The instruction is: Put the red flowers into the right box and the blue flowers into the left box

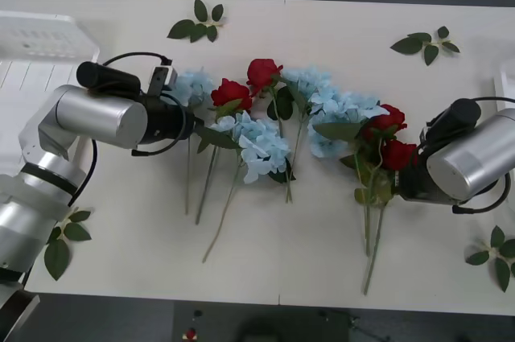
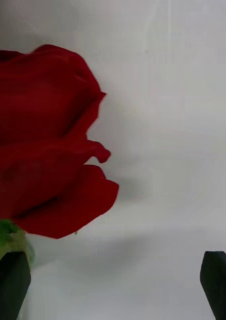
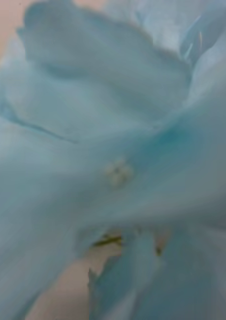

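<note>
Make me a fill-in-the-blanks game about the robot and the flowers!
1. The right gripper is at a rose whose colour is ____.
2. The left gripper is at a flower whose colour is pale ____.
3. The white box is on the robot's ____ side.
4. The right gripper's fingers are ____, one at each corner of its wrist view.

Missing words: red; blue; left; open
</note>
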Robot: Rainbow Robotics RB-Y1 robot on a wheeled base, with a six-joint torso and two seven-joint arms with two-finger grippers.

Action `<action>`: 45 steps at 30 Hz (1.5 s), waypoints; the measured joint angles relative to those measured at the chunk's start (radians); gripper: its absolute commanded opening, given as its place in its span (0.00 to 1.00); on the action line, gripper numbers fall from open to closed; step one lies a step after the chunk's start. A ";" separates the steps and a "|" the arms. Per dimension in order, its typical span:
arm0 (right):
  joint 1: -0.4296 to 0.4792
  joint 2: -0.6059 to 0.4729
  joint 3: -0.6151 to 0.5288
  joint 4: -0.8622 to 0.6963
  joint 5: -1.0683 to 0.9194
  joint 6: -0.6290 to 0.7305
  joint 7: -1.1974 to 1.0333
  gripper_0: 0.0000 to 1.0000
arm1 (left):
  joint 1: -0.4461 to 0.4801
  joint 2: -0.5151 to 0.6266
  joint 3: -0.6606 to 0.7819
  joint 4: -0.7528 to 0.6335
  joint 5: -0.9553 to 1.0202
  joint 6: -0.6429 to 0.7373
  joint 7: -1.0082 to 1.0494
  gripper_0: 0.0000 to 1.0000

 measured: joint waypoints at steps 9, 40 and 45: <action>0.006 0.064 0.000 0.096 0.062 -0.066 0.048 1.00 | -0.100 0.000 -0.145 0.099 -0.034 -0.045 0.000 0.89; 0.117 0.095 -0.238 -0.111 -0.060 0.035 0.307 1.00 | -0.100 0.123 -0.221 -0.071 -0.061 0.103 0.000 0.00; 0.117 0.102 -0.225 -0.110 -0.036 0.020 0.307 1.00 | -0.099 0.319 -0.219 -0.354 0.079 0.318 0.000 0.00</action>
